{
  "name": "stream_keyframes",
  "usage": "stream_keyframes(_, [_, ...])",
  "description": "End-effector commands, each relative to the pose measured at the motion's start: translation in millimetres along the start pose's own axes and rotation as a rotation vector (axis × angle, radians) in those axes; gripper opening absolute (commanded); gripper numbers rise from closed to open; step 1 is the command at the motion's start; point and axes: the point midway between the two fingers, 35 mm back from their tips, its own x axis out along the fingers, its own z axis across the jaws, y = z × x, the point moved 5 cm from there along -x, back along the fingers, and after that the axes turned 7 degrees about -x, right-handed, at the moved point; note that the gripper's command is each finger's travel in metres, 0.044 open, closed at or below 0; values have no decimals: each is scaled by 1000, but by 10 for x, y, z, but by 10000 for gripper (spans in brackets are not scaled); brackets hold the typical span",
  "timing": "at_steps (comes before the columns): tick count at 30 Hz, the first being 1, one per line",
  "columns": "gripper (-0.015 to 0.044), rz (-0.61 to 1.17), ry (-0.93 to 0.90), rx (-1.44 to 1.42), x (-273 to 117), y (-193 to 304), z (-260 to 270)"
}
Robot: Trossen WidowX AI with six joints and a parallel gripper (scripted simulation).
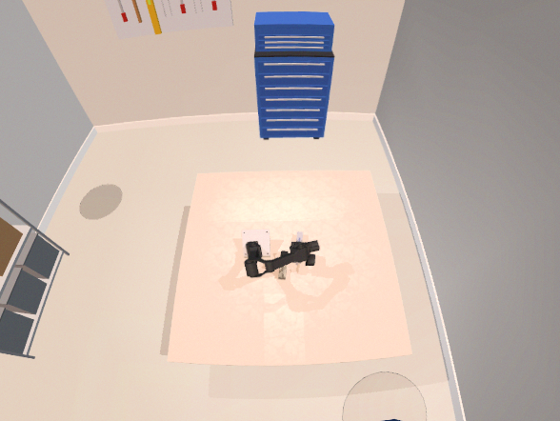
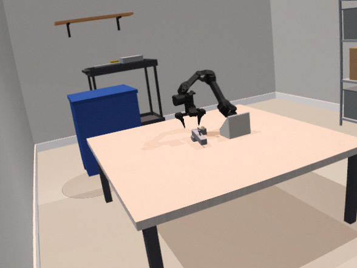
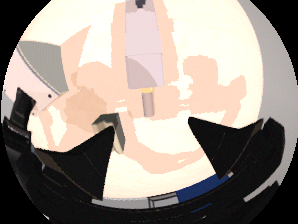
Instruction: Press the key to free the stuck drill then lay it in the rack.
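A lilac-grey housing block (image 2: pixel 202 140) (image 3: pixel 143 37) (image 1: pixel 299 235) lies on the table. A small dark key (image 3: pixel 140 3) (image 2: pixel 199 132) is on top of it; whether it is down cannot be told. The drill (image 3: pixel 148 104) sticks out of the housing's end, a short grey shank with a yellow collar. My gripper (image 2: pixel 192 126) (image 3: pixel 152 124) is wide open and empty, above the table at the drill's end of the housing. In the wrist view the shank's tip lies between and just above the fingertips. The small tan-grey rack (image 1: pixel 282 272) (image 2: pixel 203 130) (image 3: pixel 119 131) is beside the left fingertip.
A large grey, sloped box (image 2: pixel 238 127) (image 1: pixel 262 236) (image 3: pixel 47 60) stands near the arm's base. The table (image 1: pixel 229 329) (image 2: pixel 170 170) carries everything. A blue cabinet (image 2: pixel 106 118) and a black cart (image 2: pixel 121 67) stand beyond the table.
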Motion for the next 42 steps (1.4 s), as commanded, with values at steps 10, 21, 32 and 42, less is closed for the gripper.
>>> stream_keyframes(10, [440, 5, -2, -9, 97, -27, 3])
stream_keyframes(21, [440, 5, -1, -8, 271, -74, -8])
stream_keyframes(32, [440, 6, -1, -8, 447, -117, -5])
stream_keyframes(42, [387, 2, 3, 1, 502, -125, -21])
